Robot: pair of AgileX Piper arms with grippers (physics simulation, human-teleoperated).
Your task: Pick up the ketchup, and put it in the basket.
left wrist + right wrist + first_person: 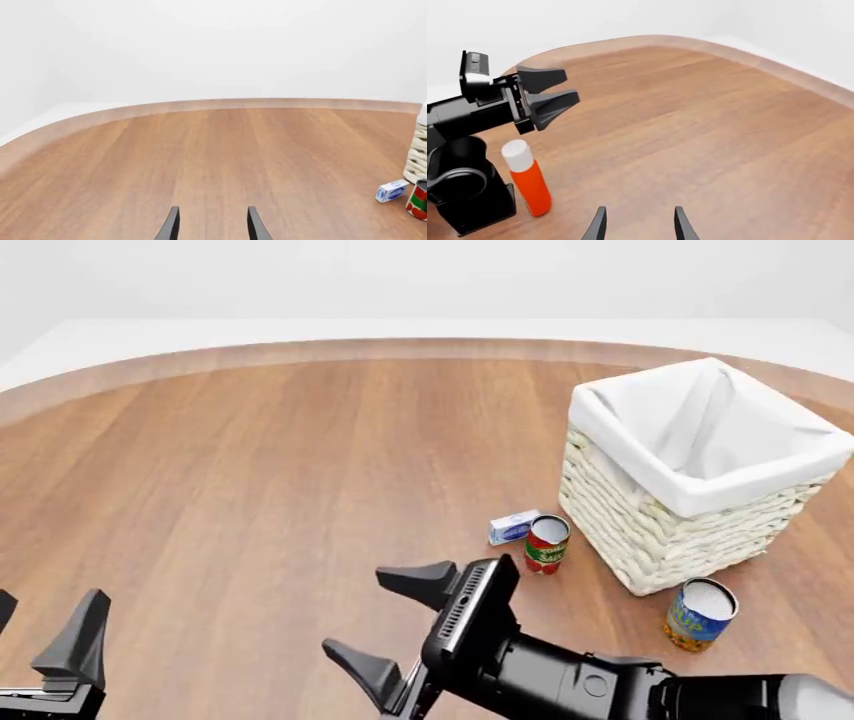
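In the left wrist view, the left gripper (210, 225) was open and held nothing above the wooden table (200, 155).

In the front view, the right gripper (387, 625) was open too. The basket (701, 475) stood at the right, with a tomato can (546, 544) and a small white box (513, 527) just beside it.

In the right wrist view, the ketchup (527, 178) stood upright just beside the left arm's base (467, 195), well apart from the right fingers (599, 225).

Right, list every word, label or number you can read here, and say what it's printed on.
No text here can be read.
Small blue-and-white box: blue oval logo, too small to read.
Red-and-green can: printed label, no legible words.
Blue-and-yellow can: lettering blurred.
Ketchup: no label shows from this side.
Basket: no print.
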